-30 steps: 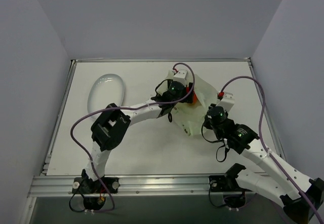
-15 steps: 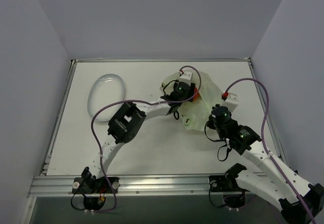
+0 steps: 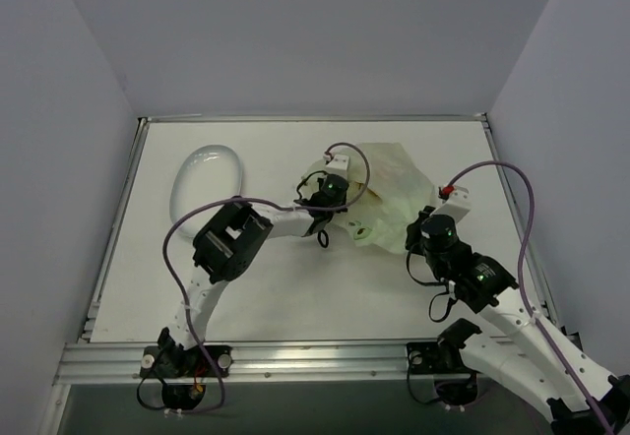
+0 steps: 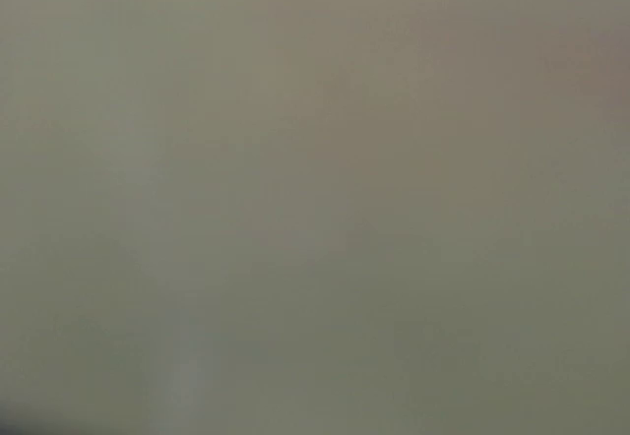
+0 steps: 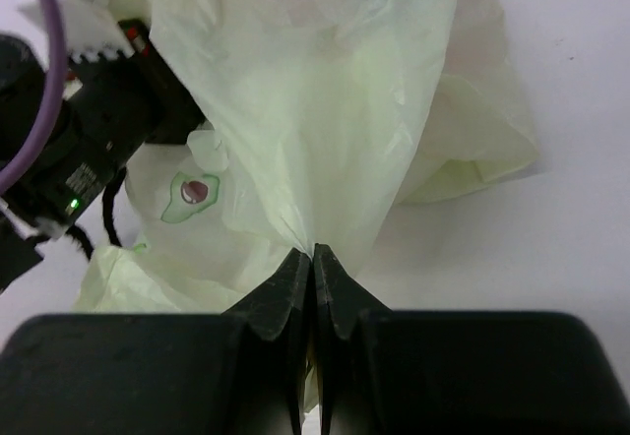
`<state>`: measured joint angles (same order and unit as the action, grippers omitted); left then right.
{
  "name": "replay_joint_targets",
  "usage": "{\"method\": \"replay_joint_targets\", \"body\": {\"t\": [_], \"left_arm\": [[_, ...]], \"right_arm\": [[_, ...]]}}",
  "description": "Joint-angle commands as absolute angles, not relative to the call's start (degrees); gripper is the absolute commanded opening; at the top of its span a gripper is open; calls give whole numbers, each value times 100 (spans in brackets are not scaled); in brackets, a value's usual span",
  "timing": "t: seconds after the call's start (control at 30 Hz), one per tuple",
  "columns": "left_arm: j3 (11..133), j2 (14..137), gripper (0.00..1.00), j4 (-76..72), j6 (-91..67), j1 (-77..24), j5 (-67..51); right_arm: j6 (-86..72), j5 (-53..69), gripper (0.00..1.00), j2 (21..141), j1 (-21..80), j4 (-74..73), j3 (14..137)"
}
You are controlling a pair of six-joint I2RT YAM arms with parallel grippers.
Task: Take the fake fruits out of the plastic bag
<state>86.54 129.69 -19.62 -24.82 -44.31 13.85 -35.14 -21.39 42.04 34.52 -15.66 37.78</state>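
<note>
Overhead view: light even and diffuse; white tabletop (image 3: 295,287) bright but not blown out; shadows under the arms short and soft; grey walls dimmer than the tabletop; focus sharp across the frame; faint sheen on the oval dish (image 3: 207,181).

Left wrist view: a featureless grey-olive blur, nothing resolved; slight pink cast at upper right; dark patch in the lower left corner.

Right wrist view: bright; plastic bag (image 5: 325,110) translucent, glowing pale yellow-green; tabletop at upper right near overexposure; right gripper (image 5: 313,254) in the foreground black and underexposed, its jaws slightly soft.

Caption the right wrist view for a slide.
Right hand shut on a pinch of the pale green plastic bag.
</note>
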Motion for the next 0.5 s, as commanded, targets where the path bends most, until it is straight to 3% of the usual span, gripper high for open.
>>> {"method": "replay_joint_targets", "body": {"t": [0.0, 0.23, 0.33, 0.4, 0.47], "left_arm": [[7861, 11779, 2, -2600, -2803, -4377, 1783], [5776, 10258, 2, -3066, -3987, -4412, 1925], [5186, 9574, 3, -3199, -4009, -4806, 1977], [5142, 9318, 2, -3059, -3807, -5131, 2249], [5177, 8940, 2, -2910, -3657, -5168, 2215]], "right_arm": [[-3805, -2583, 0, 4175, 3393, -1661, 3735], [-4078, -3295, 1, 4114, 2910, -1907, 3709], [-3720, -3042, 13, 3946, 2777, -1890, 3893], [-3473, -2621, 59, 4043, 2812, -1890, 4112], [-3044, -2295, 92, 4244, 2821, -1890, 4297]]}}
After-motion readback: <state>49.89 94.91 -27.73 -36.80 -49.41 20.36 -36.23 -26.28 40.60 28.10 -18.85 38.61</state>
